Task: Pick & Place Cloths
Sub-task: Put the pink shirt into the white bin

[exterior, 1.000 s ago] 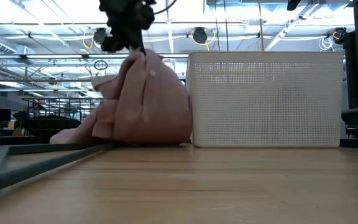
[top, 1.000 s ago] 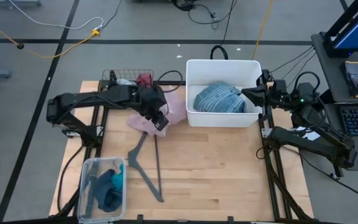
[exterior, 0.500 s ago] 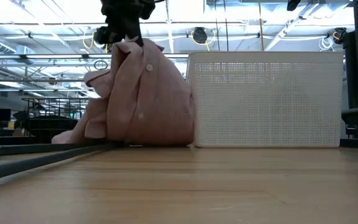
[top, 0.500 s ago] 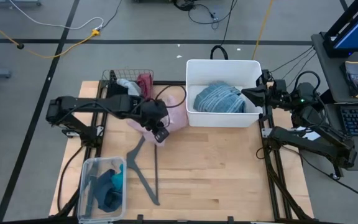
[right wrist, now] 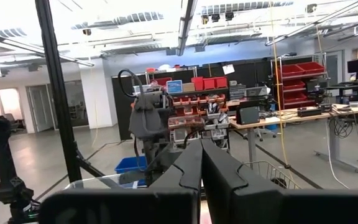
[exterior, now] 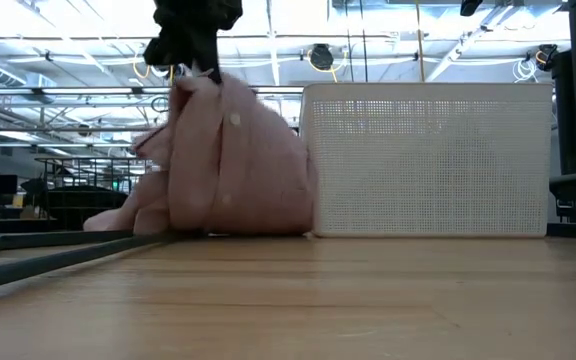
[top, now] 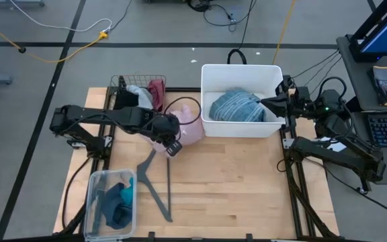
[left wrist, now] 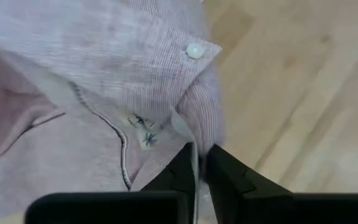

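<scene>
A pink shirt [top: 192, 126] stands bunched up on the table, beside the left wall of the white bin [top: 205, 101]. In the low view the shirt [exterior: 233, 165] rises in a heap under my left gripper [exterior: 198, 65], which is shut on its top. The left wrist view shows the shirt's button [left wrist: 195, 50] and its tag [left wrist: 140, 127] just ahead of my left gripper [left wrist: 199, 158]. A blue striped cloth [top: 237, 106] lies in the bin. My right gripper [top: 266, 103] hovers shut at the bin's right side, holding nothing. My left gripper pinches a thin edge of the shirt's fabric [left wrist: 194, 144] between its two fingers, near the tag and the buttoned flap. The fingers slant down from above. The shirt hangs slack below them, with its lower part [exterior: 208, 215] resting on the table and against the bin's wall.
A wire basket [top: 138, 84] with maroon and grey cloths stands at the far left. A clear plastic box [top: 109, 202] with teal and dark blue pieces sits near left. A grey hanger [top: 156, 181] lies on the wood between them. Bare wood stretches in front of the bin.
My left gripper has swung toward the table's near edge, still holding the shirt. The shirt's top has followed it and the cloth has drawn in from a spread shape into a tighter heap beside the bin. Its lower part has stayed on the table.
</scene>
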Robot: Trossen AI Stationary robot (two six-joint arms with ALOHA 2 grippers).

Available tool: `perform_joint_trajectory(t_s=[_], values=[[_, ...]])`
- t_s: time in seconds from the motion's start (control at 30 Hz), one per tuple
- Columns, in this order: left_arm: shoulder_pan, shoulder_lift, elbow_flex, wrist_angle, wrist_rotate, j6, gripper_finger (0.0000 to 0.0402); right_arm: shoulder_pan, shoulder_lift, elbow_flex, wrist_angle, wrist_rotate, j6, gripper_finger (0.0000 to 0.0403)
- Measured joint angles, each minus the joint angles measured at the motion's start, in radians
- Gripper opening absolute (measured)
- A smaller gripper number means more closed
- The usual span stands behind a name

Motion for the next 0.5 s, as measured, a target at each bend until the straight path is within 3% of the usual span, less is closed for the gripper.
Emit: perform_joint_trajectory(t_s=[0.17,0.5], values=[[0.000,0.017,-0.029,-0.087,-0.040,-0.005,0.0073,0.000,0.000,0.000,0.001,0.000,-0.001,0.0000],[-0.011,0.037,-0.037,-0.034,-0.035,-0.030,0.0151,0.000,0.000,0.000,0.002,0.001,-0.003,0.0000]])
